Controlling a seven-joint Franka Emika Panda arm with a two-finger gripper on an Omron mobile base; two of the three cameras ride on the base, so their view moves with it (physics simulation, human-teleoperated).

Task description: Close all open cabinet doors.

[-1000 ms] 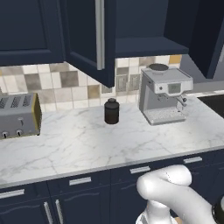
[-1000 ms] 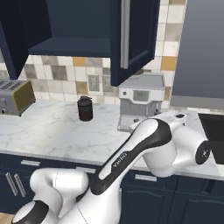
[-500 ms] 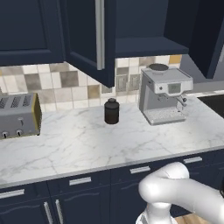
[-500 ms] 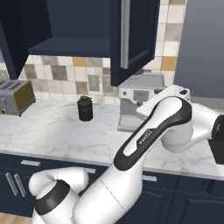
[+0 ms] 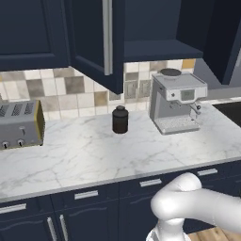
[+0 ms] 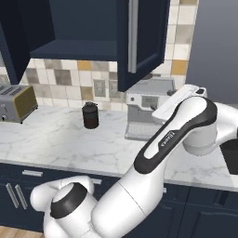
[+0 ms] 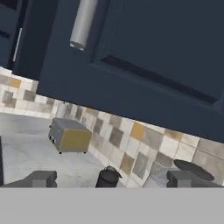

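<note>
Two navy cabinet doors stand open over the counter. One cabinet door [image 5: 96, 44] hangs swung out at the centre, its silver bar handle [image 5: 107, 35] facing me; the same door [image 6: 144, 39] shows in the right base view. The other open door [image 5: 225, 40] is at the right edge, seen too at the centre in the right base view. The hand view looks up at a door panel [image 7: 144, 57] and the handle's end [image 7: 82, 24], close by. My gripper [image 7: 111, 179] is open; its fingertips [image 7: 41, 178] are wide apart with nothing between them.
On the marble counter [image 5: 80, 155] stand a toaster [image 5: 19, 124], a black jar [image 5: 120, 120] and a grey coffee machine [image 5: 176, 101]. Navy drawer fronts [image 5: 84, 195] run below. A closed cabinet [image 5: 30, 33] is at the upper left. My arm [image 6: 186, 121] arches in front of the coffee machine.
My arm has swung up and to the right over the counter's right end, in front of the coffee machine. The doors have not moved. The gripper has stayed open.
</note>
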